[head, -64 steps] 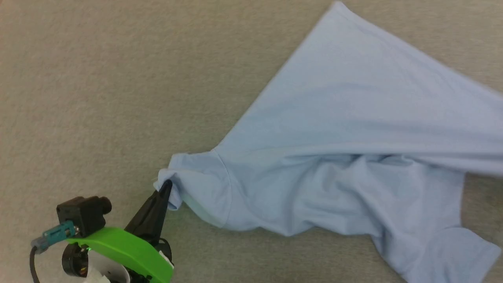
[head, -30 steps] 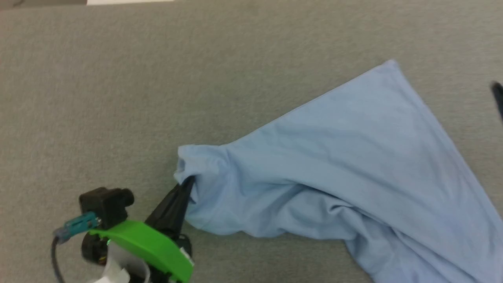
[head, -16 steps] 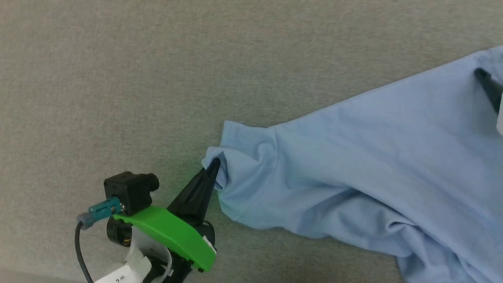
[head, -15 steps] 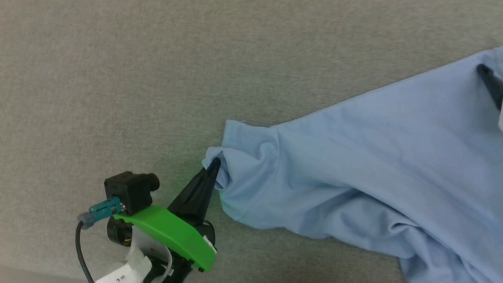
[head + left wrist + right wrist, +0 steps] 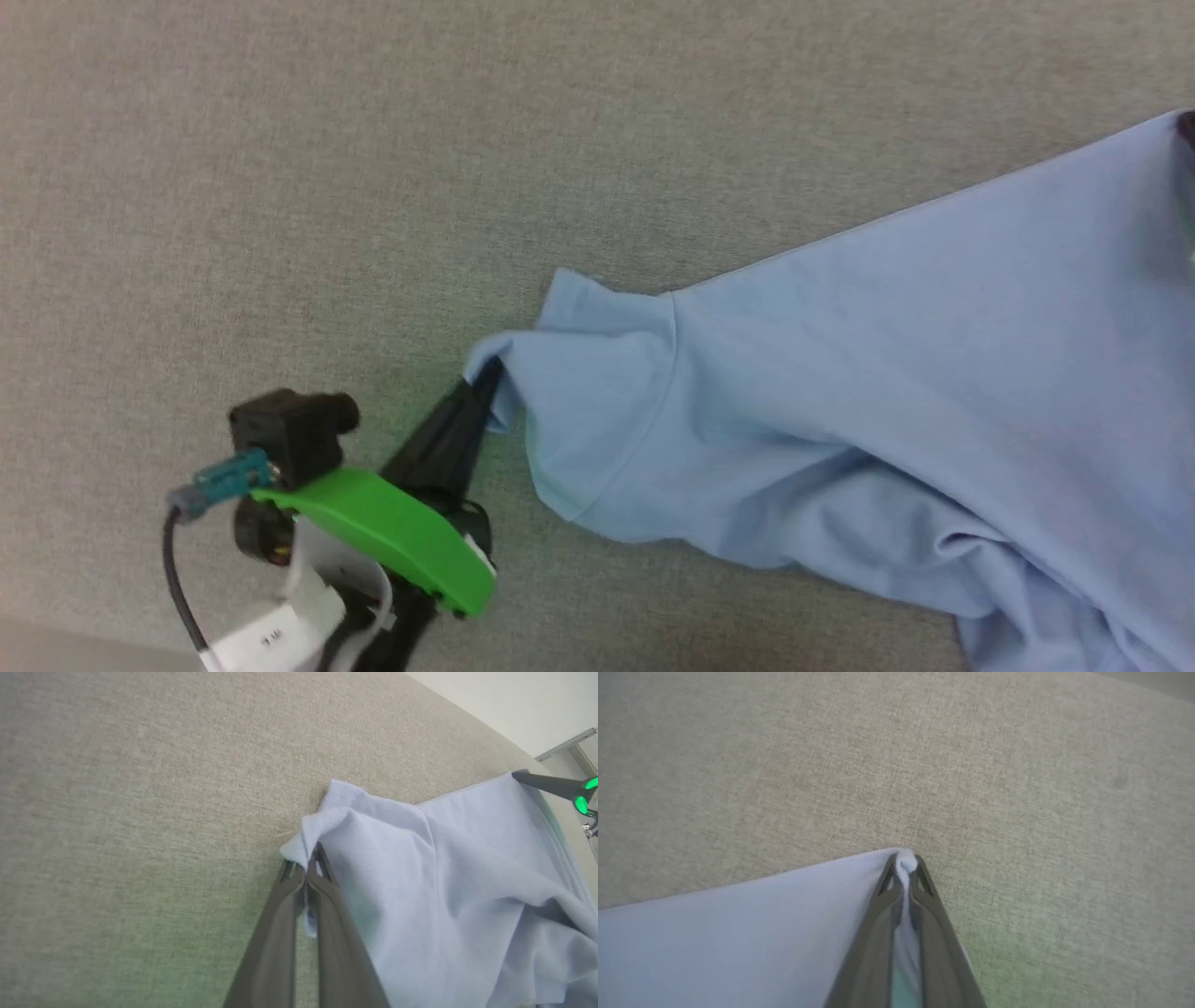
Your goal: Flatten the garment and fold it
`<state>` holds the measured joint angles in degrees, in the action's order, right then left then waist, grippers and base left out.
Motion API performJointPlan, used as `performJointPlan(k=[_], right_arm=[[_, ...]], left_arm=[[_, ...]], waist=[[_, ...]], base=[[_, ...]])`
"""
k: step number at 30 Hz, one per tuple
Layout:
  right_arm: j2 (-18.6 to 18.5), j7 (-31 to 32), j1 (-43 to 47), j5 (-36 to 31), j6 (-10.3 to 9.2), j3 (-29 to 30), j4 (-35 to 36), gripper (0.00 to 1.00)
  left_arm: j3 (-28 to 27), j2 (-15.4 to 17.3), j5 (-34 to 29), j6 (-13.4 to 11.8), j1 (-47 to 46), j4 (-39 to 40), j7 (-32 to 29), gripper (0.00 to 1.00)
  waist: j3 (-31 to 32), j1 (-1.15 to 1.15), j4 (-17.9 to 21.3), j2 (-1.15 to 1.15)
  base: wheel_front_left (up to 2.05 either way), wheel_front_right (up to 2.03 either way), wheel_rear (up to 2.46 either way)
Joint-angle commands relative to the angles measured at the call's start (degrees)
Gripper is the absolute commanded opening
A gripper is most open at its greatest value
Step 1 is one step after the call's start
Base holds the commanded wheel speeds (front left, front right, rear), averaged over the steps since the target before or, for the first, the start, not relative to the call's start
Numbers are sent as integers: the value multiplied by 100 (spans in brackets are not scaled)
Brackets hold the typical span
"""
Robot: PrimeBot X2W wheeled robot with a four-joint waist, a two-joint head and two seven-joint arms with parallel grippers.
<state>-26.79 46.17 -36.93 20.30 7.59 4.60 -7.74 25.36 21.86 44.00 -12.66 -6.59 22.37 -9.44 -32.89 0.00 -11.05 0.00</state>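
A: Since half a second back, the left gripper [image 5: 485,378] has shifted slightly outward. The sleeve [image 5: 597,392] behind it is drawn wider and flatter. The right gripper [image 5: 903,863] has slid toward the head view's edge.

B: Grips?

A: Both are pinched tight on the garment [image 5: 887,373]. Left has the sleeve's cuff edge. Right has a corner of cloth, well apart from the left gripper. Fabric shows between each pair of fingers.

B: Why held so?

A: My read: stretching the cloth between two points to pull it flat. The edge running from the left gripper toward the right looks straight. The cloth on the robot's side of that line is bunched and creased on the carpet [image 5: 280,187].

B: Room?

A: Open carpet beyond the left gripper, outward and ahead, enough to pull further. Flattening unfinished, no fold yet.
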Motion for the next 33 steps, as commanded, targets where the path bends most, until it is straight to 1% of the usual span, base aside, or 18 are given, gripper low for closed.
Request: performJointPlan(k=[1,6,10,14,17,22,27,33], right_arm=[[120,-177,158,-56,-10,100,-126,0],[297,-641,266,31,-10,223,-47,0],[463,-938,312,76,-10,355,99,0],[601,-1128,257,86,-10,358,311,0],[672,-1257,117,57,-10,346,416,0],[725,-1477,-377,-72,-10,270,490,0],[739,-1617,-995,-213,-10,29,304,0],[752,-1680,-1583,-251,-10,-313,72,0]], left_arm=[[-102,98,-148,-40,-257,-82,44,0],[-181,234,-409,-117,-710,-335,-53,0],[-293,293,-582,-226,-1187,-585,-154,0],[-467,295,-707,-305,-1758,-864,-133,0],[-495,302,-751,-226,-2238,-1108,-185,0],[-448,394,-871,-28,-3236,-1549,-473,0],[-362,513,-1077,155,-4275,-2009,-801,0],[-245,593,-1256,292,-5132,-2398,-1142,0]], waist=[[372,0,256,0],[882,0,511,0],[1304,0,706,0],[1678,0,903,0],[1933,0,1011,0],[2249,0,1153,0],[2505,0,1287,0],[2795,0,1424,0]], base=[[0,0,0],[0,0,0],[0,0,0],[0,0,0],[0,0,0],[0,0,0],[0,0,0],[0,0,0]])
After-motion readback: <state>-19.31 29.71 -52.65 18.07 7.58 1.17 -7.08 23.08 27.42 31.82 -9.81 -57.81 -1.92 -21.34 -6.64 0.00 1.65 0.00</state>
